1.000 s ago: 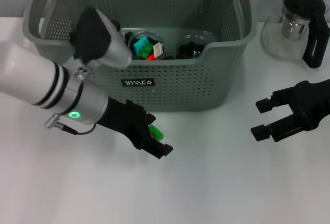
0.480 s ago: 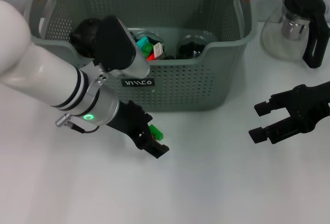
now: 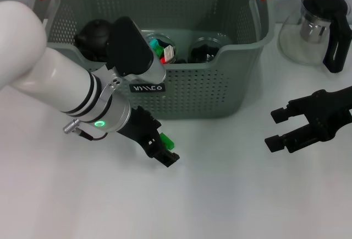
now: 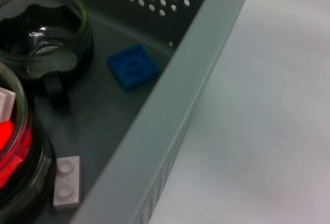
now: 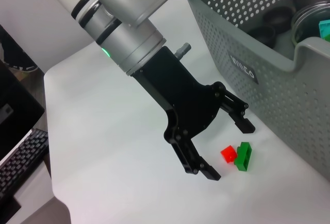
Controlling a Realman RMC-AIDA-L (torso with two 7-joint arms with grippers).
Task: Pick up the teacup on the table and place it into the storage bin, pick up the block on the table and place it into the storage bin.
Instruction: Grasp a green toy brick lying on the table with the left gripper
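The storage bin [image 3: 187,93] is a grey-green perforated basket with orange handle ends, at the back centre of the table. It also shows in the right wrist view [image 5: 268,79] and the left wrist view [image 4: 170,110]. A green block [image 3: 166,140] lies on the table just in front of it. The right wrist view shows this green block [image 5: 243,157] with a small red block [image 5: 228,154] beside it. My left gripper [image 3: 163,142] is open, low over the table, its jaws on either side of the blocks [image 5: 229,149]. Glass teacups [image 3: 159,49] stand inside the bin. My right gripper [image 3: 274,129] is open and empty at the right.
A glass teapot [image 3: 316,27] with a black handle stands at the back right. Inside the bin the left wrist view shows a glass cup [image 4: 46,33], a blue block [image 4: 133,66] and a white block [image 4: 67,187]. White table lies in front.
My left arm has swung up and to the right, and its gripper has shifted slightly around the green block. The block has not moved. The right gripper has barely moved.
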